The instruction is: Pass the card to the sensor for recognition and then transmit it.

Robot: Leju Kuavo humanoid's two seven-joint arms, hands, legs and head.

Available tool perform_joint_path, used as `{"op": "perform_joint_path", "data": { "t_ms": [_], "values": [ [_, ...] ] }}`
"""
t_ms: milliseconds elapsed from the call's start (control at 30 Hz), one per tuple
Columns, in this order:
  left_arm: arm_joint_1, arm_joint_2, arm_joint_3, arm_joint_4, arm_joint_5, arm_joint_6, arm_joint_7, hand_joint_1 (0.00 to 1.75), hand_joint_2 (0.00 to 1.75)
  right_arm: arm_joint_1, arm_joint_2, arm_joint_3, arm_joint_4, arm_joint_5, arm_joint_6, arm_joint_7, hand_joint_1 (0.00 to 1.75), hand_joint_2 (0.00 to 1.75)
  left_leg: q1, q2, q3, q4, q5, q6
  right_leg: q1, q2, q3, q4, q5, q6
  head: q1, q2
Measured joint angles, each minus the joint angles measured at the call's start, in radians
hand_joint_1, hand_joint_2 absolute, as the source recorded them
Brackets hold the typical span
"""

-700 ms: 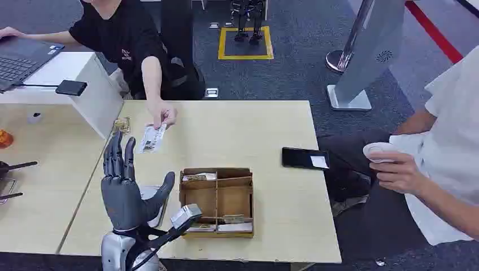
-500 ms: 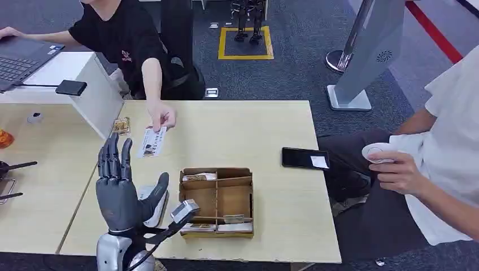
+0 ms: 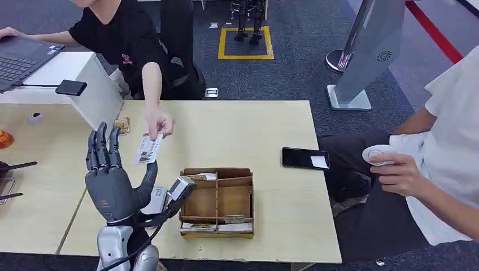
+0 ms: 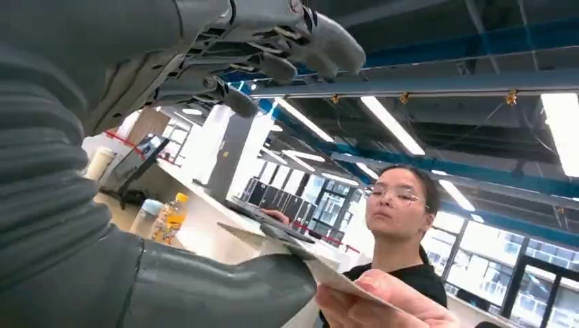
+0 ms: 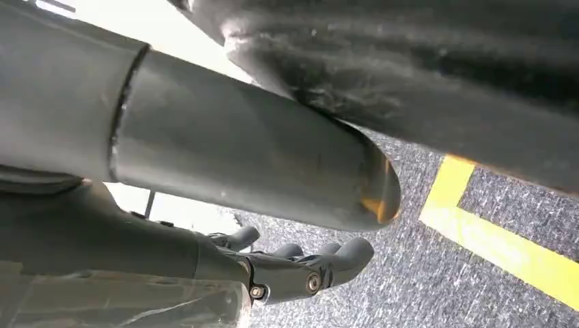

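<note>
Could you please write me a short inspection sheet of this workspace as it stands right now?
Surface: pale wooden table, with a second desk butting against it on the left.
Job's things: card held out by a person's hand, close to the thumb of the left hand; not gripped yet.
Clutter: partitioned cardboard box holding cards; black phone; laptop.
Hands: left hand raised, fingers spread; right hand hangs over the carpet, fingers extended, holding nothing.
Cables: black cable along the left wrist.
Surroundings: a seated person in white at right holds a round white object; yellow floor marking; grey stand.
</note>
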Motion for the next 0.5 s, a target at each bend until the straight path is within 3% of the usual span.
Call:
{"op": "perform_joint_path", "data": {
  "t_ms": [33, 67, 100, 133, 167, 200, 267, 500],
  "values": [
    [-0.003, 0.007, -0.007, 0.0, 0.0, 0.0, 0.009, 0.45, 1.75, 0.0, 0.0, 0.002, 0.0, 0.0, 0.0, 0.0, 0.0, 0.0, 0.0, 0.0, 0.0, 0.0, 0.0, 0.0, 0.0, 0.0, 0.0, 0.0, 0.0, 0.0, 0.0, 0.0],
    [-0.005, 0.014, -0.013, 0.0, -0.001, 0.0, 0.017, 0.68, 1.75, 0.0, 0.0, 0.004, 0.0, 0.0, -0.001, 0.0, 0.0, 0.0, 0.0, 0.0, 0.0, 0.0, 0.0, 0.0, 0.0, 0.0, 0.0, 0.0, 0.0, 0.0, 0.0, 0.0],
    [-0.006, 0.02, -0.017, 0.0, -0.001, 0.0, 0.021, 0.68, 1.75, 0.0, 0.0, 0.005, 0.0, 0.0, -0.001, 0.0, 0.0, 0.0, 0.0, 0.0, 0.0, 0.0, 0.0, 0.0, 0.0, 0.0, 0.0, 0.0, 0.0, 0.0, 0.0, 0.0],
    [-0.008, 0.026, -0.024, 0.0, -0.002, 0.0, 0.032, 1.27, 1.75, 0.0, 0.0, 0.006, 0.0, 0.0, -0.001, 0.0, 0.0, 0.0, 0.0, 0.0, 0.0, 0.0, 0.0, 0.0, 0.0, 0.0, 0.0, 0.0, 0.0, 0.0, 0.0, 0.0],
    [-0.009, 0.033, -0.03, 0.0, -0.001, 0.0, 0.039, 1.5, 1.75, 0.0, 0.0, 0.006, 0.0, 0.0, -0.001, -0.001, 0.0, 0.0, 0.0, 0.0, 0.0, 0.0, 0.0, 0.0, 0.0, 0.0, 0.0, 0.0, 0.0, 0.0, 0.0, 0.0],
    [-0.01, 0.039, -0.036, 0.0, -0.001, 0.0, 0.043, 1.5, 1.75, 0.0, 0.0, 0.007, 0.0, 0.0, -0.001, -0.002, 0.0, 0.0, 0.0, 0.0, 0.0, 0.0, 0.0, 0.0, 0.0, 0.0, 0.0, 0.0, 0.0, 0.0, 0.0, 0.0],
    [-0.011, 0.048, -0.044, 0.0, -0.001, 0.0, 0.05, 1.73, 1.75, 0.0, 0.0, 0.008, 0.0, 0.0, -0.002, -0.002, 0.0, 0.0, 0.0, 0.0, 0.0, 0.0, 0.0, 0.0, 0.0, 0.0, 0.0, 0.0, 0.0, 0.0, 0.0, 0.0],
    [-0.02, 0.071, -0.063, -0.001, -0.001, 0.0, 0.063, 1.75, 1.75, 0.001, 0.0, 0.009, 0.0, 0.0, -0.003, -0.003, 0.0, 0.0, 0.0, 0.0, 0.0, 0.0, 0.0, 0.0, 0.0, 0.0, 0.0, 0.0, 0.0, 0.0, 0.0, 0.0]
  ]
}}
